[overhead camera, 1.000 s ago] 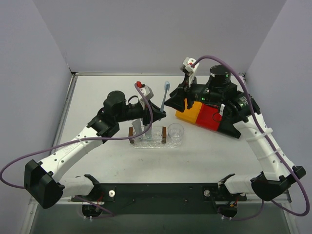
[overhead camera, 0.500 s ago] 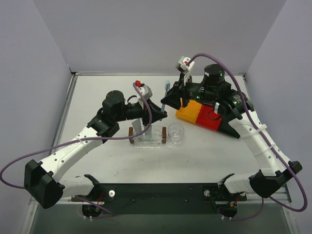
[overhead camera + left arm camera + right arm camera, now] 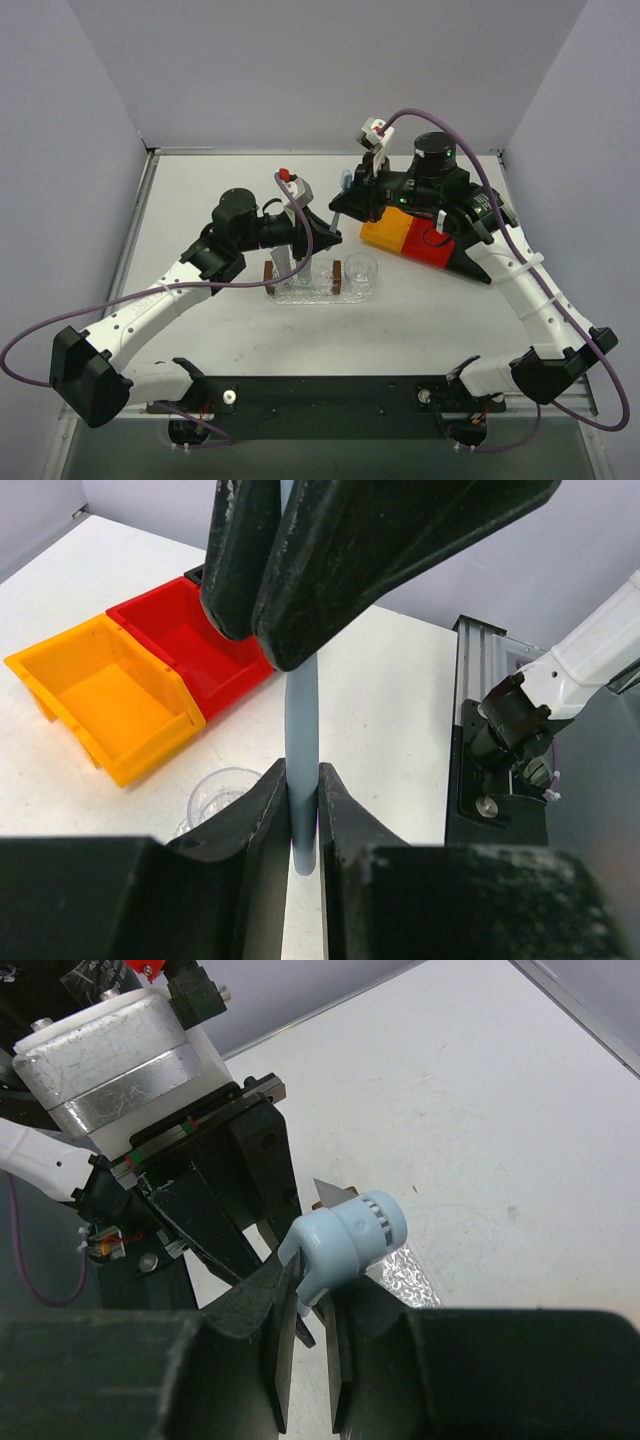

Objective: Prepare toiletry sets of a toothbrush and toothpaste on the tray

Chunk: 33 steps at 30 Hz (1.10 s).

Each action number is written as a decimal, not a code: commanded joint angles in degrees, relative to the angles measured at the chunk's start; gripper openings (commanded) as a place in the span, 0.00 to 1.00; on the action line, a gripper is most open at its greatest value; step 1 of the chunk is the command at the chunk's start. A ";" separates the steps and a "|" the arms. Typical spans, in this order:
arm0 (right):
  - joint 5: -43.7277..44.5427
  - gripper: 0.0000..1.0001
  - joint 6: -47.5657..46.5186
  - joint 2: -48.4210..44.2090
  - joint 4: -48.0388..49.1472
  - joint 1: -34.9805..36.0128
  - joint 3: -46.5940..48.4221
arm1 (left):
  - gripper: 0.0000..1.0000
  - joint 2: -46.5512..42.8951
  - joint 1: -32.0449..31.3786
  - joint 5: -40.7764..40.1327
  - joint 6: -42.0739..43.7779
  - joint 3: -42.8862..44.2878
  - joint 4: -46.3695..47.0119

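Left wrist cam: right gripper (image 3: 268,640) hides the top of the toothbrush (image 3: 303,720), left gripper (image 3: 303,780) covers part of the cup (image 3: 215,795). Right wrist cam: handle's buried, only the head shows.

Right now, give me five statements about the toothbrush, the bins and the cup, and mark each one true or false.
1. The left end effector clamps the toothbrush by its shaft. True.
2. The toothbrush lies flat on the tray. False: it stands tilted, held by both end effectors.
3. The right end effector is closed just below the toothbrush head. True.
4. In the top view, the red bin sits left of the yellow bin. False: the yellow bin is on the left.
5. The clear cup is tipped over. False: it stands upright.
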 commanded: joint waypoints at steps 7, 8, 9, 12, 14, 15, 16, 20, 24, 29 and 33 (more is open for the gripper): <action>1.93 0.00 -1.59 -0.41 2.54 0.23 0.96 | 0.06 -1.09 0.11 -0.47 1.76 -0.13 2.49; 2.54 0.00 -1.86 -0.33 2.37 0.32 0.96 | 0.10 -1.26 0.12 -1.08 2.37 -0.14 2.06; 3.33 0.00 -2.29 -0.50 2.19 0.49 1.05 | 0.14 -1.44 0.12 -1.61 2.64 -0.14 1.79; 6.13 0.00 -3.88 -0.85 1.66 0.85 0.61 | 0.44 -2.14 0.64 -3.54 3.43 -0.14 0.82; 7.46 0.00 -5.02 -1.12 1.66 1.02 0.35 | 0.70 -2.84 1.17 -4.94 4.13 0.04 -0.14; 8.16 0.00 -5.37 -1.20 1.66 1.02 0.09 | 0.78 -3.19 1.52 -5.56 4.65 0.21 -0.76; 9.30 0.00 -5.72 -1.29 1.75 1.20 -0.09 | 0.84 -3.63 2.04 -6.09 5.70 0.30 -1.46; 10.80 0.00 -6.52 -1.64 3.41 1.29 -2.11 | 0.86 -6.53 4.24 -12.49 13.97 0.92 -6.64; 12.12 0.00 -6.25 -1.91 7.53 1.73 -6.32 | 0.86 -9.43 10.91 -14.00 15.21 1.79 -9.98; 14.05 0.00 -6.43 -4.28 14.92 2.16 -17.10 | 0.86 -12.68 18.47 -16.63 14.60 3.12 -13.68; 15.81 0.00 -5.91 -6.47 24.66 2.34 -25.64 | 0.86 -14.44 23.04 -19.10 13.45 3.20 -14.91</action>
